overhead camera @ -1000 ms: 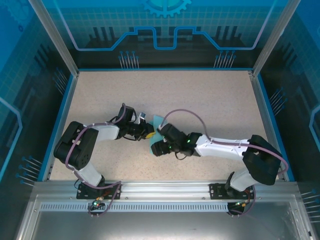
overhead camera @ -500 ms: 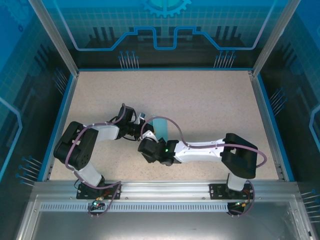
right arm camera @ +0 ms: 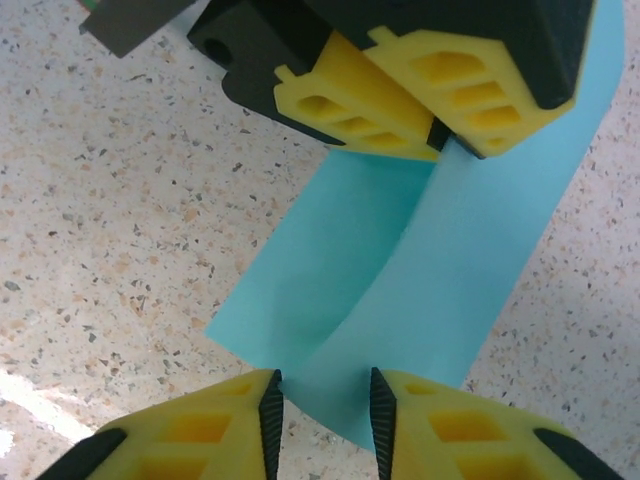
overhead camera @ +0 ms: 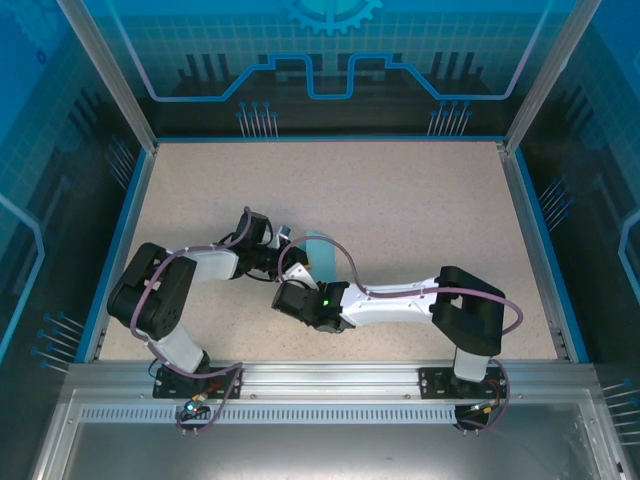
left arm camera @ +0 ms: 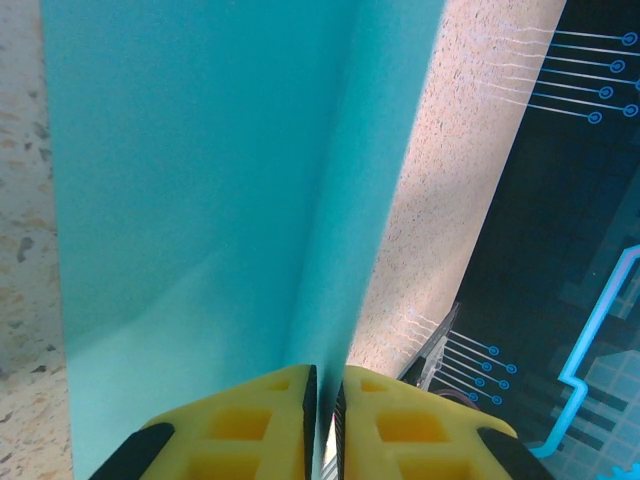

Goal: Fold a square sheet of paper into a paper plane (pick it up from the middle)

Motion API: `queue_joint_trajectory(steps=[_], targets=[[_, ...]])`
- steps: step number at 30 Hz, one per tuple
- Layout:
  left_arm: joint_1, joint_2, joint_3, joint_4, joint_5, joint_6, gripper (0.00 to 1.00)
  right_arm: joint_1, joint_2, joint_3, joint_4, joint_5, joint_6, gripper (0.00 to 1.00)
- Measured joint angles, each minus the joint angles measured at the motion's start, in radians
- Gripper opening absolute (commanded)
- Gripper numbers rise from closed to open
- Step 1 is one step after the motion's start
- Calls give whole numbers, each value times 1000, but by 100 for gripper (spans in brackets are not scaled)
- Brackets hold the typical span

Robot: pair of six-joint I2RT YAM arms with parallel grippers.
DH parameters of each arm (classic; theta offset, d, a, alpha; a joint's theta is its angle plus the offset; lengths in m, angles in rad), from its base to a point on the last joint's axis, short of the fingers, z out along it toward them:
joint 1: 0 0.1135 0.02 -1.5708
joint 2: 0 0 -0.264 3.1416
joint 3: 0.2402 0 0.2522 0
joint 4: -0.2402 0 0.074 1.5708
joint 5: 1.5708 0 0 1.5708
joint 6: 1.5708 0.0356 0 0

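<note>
Square sheet of paper point(right arm camera: 400, 290) pinched at its middle ridge by left gripper point(right arm camera: 437, 140), tented off the table for folding. Right gripper point(right arm camera: 325, 410) straddling near edge, jaws apart, unclamped.

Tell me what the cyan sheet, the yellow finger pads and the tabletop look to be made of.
Square sheet of paper: thin matte paper, judging by its soft curl and creased ridge.
Yellow finger pads: likely moulded or printed plastic, matte, with recessed pockets.
Tabletop: pale speckled surface, either stone-like composite or laminate; cannot tell which.
</note>
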Motion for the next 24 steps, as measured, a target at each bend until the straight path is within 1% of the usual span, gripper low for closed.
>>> queue_joint_trajectory(steps=[2,6,9,12,13,16,17,19,20,24], targets=[[0,-6,0,-8,0,0,17,-2,0,0,-3,-1,5,18],[0,-15,1,-19,-1,3,21,-13,-9,-5,-1,-13,4,13],[0,-26,2,-36,-9,5,23,-31,-43,-30,17,-42,-1,10],[0,-36,11,-56,-20,8,31,-58,-88,-62,41,-81,-8,8],[0,-42,14,-62,-27,10,38,-70,-102,-72,51,-103,-11,8],[0,-66,22,-92,-58,20,44,-114,-128,-98,92,-188,-20,7],[0,-79,23,-107,-73,26,48,-131,-134,-107,107,-222,-23,7],[0,-113,23,-144,-110,34,50,-172,-146,-131,141,-299,-27,7],[0,-134,24,-169,-131,39,52,-198,-153,-146,160,-346,-29,7],[0,-216,25,-254,-206,64,53,-288,-171,-189,216,-496,-34,7]])
